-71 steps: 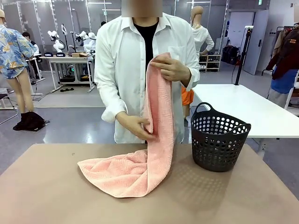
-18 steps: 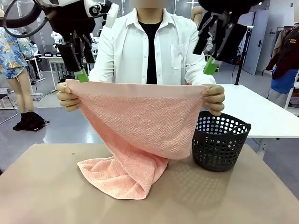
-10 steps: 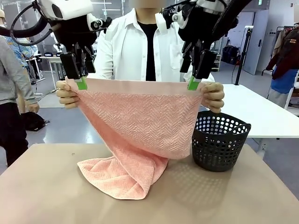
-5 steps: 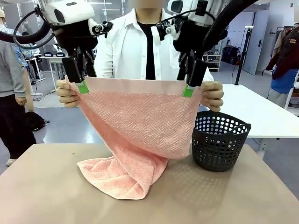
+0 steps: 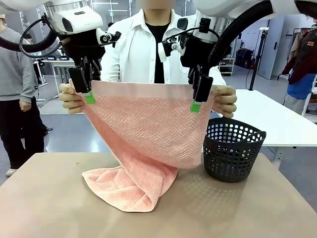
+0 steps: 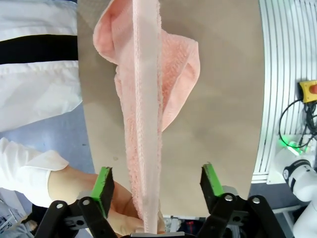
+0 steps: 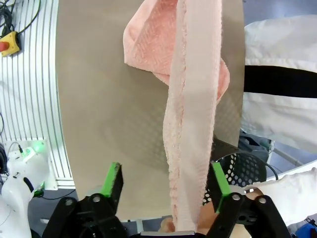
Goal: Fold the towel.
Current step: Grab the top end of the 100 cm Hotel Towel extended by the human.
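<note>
Towel hangs stretched up left of the basket, its low end heaped on the table beside it. Left gripper and right gripper gape wide astride its top edge, gripping nothing. The person's hands crowd the corners.

soft matt terry cloth for the towel, rough with herringbone ribs; smooth plain band along the held edge. matt black perforated plastic for the laundry basket. smooth, dull tan table top. slightly glossy white shell on the left arm; matt green pads on the left gripper. plain white woven cloth for the person's shirt.
</note>
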You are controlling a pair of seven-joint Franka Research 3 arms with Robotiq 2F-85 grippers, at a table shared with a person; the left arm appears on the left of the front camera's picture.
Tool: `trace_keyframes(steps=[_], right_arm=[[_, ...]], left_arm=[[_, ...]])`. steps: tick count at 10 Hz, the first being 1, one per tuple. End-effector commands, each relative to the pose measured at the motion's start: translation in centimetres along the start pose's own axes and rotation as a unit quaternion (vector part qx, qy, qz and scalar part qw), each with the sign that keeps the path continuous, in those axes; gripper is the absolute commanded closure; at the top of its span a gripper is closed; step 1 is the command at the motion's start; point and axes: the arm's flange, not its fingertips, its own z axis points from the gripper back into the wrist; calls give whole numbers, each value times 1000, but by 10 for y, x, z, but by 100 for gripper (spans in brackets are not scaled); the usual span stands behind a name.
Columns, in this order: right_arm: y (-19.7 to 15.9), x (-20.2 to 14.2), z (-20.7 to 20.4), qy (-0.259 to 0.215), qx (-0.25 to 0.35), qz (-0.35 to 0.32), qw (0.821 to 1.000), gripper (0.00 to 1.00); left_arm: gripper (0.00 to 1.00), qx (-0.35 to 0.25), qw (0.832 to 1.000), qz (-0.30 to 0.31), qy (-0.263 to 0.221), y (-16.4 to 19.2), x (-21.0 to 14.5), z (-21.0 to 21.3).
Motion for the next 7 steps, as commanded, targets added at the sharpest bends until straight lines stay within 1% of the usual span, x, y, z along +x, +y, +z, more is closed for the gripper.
trace_keyframes(steps=[1, 2, 4, 5, 6, 7], right_arm=[[2, -2, -4, 11, -12, -15, 1000, 84], [3, -1, -6, 14, -12, -14, 1000, 100], [4, -2, -9, 22, -10, -14, 1000, 100], [4, -2, -9, 23, -10, -13, 1000, 96], [4, -3, -9, 22, -11, -15, 1000, 100], [4, -3, -9, 22, -11, -16, 1000, 100]], left_arm=[[99, -4, 1000, -10, -10, 2, -3, 2], [100, -6, 1000, -11, -7, 1, -3, 1], [100, -7, 1000, -11, -7, 0, -3, 1], [91, -8, 1000, -13, -6, -1, -2, 2], [100, -8, 1000, -14, -6, -1, -2, 2], [100, -8, 1000, -15, -6, -2, -1, 3]])
